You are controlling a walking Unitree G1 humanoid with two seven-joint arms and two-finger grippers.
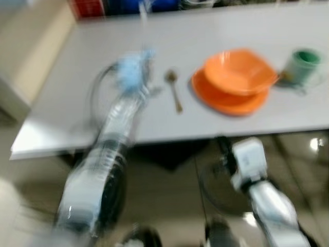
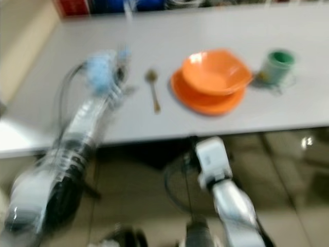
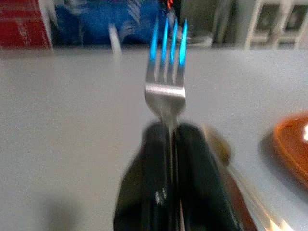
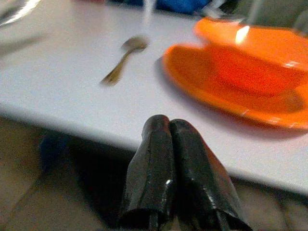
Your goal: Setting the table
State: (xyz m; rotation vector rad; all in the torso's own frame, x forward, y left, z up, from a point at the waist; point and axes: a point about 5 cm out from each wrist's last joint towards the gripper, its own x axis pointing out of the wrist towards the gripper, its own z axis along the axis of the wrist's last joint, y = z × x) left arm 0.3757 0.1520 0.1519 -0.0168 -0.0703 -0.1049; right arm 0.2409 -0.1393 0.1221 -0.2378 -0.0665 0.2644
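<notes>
My left gripper (image 3: 168, 131) is shut on the handle of a silver fork (image 3: 165, 91), tines pointing away over the grey table (image 1: 67, 98). My left arm (image 1: 115, 134) reaches over the table's left part, left of a brass-coloured spoon (image 1: 175, 91). Right of the spoon, an orange bowl (image 1: 237, 71) sits on an orange plate (image 1: 226, 103). A green mug (image 1: 303, 66) stands further right. My right gripper (image 4: 168, 126) is shut on nothing, low at the table's front edge, before the plate (image 4: 226, 91). The head views are blurred.
Red and blue things (image 1: 110, 6) stand beyond the table's far edge. Bare table surface lies left of the spoon and along the near edge (image 1: 169, 136). Glossy floor tiles (image 1: 303, 170) show below the table on the right.
</notes>
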